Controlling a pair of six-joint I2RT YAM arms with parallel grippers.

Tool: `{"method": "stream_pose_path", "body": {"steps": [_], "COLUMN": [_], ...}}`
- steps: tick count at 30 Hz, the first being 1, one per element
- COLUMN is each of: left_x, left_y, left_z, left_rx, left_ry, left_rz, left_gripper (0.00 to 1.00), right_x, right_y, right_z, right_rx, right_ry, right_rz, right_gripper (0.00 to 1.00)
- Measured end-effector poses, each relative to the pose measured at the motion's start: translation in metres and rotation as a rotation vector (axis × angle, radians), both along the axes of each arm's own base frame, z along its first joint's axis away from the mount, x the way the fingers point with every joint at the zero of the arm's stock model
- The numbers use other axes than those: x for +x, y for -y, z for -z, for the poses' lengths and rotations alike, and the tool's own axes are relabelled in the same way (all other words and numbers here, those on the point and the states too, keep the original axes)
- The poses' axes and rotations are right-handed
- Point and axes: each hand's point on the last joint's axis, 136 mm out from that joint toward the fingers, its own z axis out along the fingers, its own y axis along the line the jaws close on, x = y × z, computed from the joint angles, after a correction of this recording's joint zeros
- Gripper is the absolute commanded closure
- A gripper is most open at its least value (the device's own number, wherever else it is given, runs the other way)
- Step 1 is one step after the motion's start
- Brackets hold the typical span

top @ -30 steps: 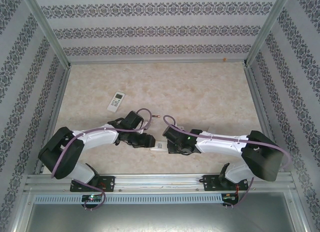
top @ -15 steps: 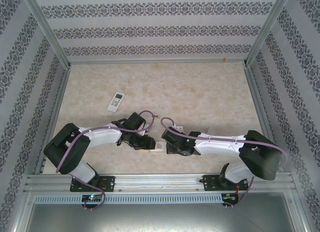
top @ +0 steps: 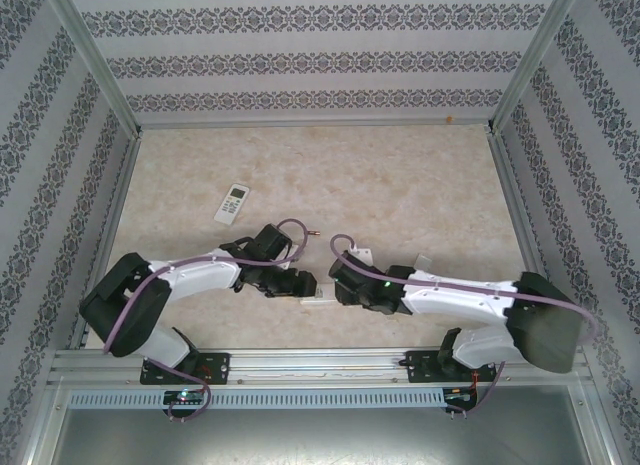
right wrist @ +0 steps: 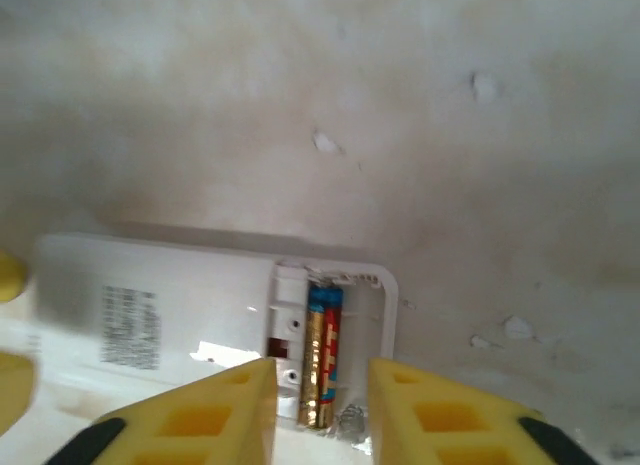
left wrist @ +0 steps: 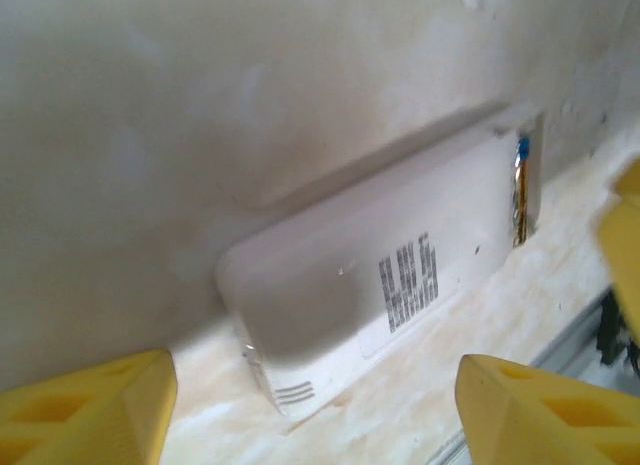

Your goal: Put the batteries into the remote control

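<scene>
Overhead view: two white robot arms reach in from the bottom edge & meet at lower centre of a pale marbled table [top: 400, 175]. Btwn their tips lies a white remote control [left wrist: 380, 275], back side up, close to the metal rail at the front.

Left gripper [left wrist: 310, 415]: yellow fingers spread wide at the bottom corners of its wrist view, holding nothing. The remote sits in the gap beyond them, printed label facing up, its open end at right of frame.

Right gripper [right wrist: 320, 405]: yellow fingers a narrow gap apart at bottom centre of its wrist view, not clamped on anything. Just past them is the remote's open battery bay. One battery [right wrist: 322, 355], gold & red w/ a blue end, lies in the left-hand slot. The right-hand slot is bare. A spring shows at the bay's lower edge.

Further up the overhead view, just above the grippers, a loose battery [top: 312, 230] lies on the table, tiny, w/ a coppery tip. A small white flat piece [top: 420, 260] lies right of centre, beside the right arm. Upper left of the table: a second remote [top: 232, 203], buttons up, well apart from the arms. Patterned walls enclose the back & sides.
</scene>
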Motion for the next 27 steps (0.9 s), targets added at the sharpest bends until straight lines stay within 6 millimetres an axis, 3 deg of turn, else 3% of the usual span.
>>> {"method": "stream_pose_path", "body": {"steps": [4,6,9,12,16,20,24,27], "left_x": [0.018,0.025,0.032,0.035,0.03,0.025,0.025,0.024], "left_y": [-0.015,-0.028,-0.055,-0.083,-0.105,-0.109,-0.11,-0.111], "left_z": [-0.037,-0.065,-0.104,-0.127,-0.128,-0.116,-0.112,-0.109], "left_rx": [0.009,-0.004,-0.025,-0.032,-0.02,0.008,0.018,0.021], "left_ry": [0.18,0.291,0.434,0.524,0.554,0.527,0.515,0.509], "left_rz": [-0.074,-0.129,-0.231,-0.325,-0.386,-0.384,-0.383,-0.383], "left_gripper": [0.11,0.09,0.08,0.08,0.07,0.06,0.06,0.05], "right_x": [0.031,0.048,0.077,0.102,0.132,0.157,0.166,0.173], "right_y": [-0.01,-0.014,-0.022,-0.038,-0.061,-0.075,-0.077,-0.077], "right_z": [-0.046,-0.057,-0.057,-0.046,-0.024,-0.006,0.008,0.007], "right_rx": [0.02,-0.012,-0.092,-0.165,-0.237,-0.271,-0.31,-0.29], "right_ry": [0.148,0.192,0.201,0.177,0.135,0.088,0.036,-0.01], "right_rz": [-0.054,-0.096,-0.192,-0.32,-0.451,-0.51,-0.546,-0.451], "right_gripper": [0.54,0.52,0.52,0.51,0.51,0.51,0.53,0.53]}}
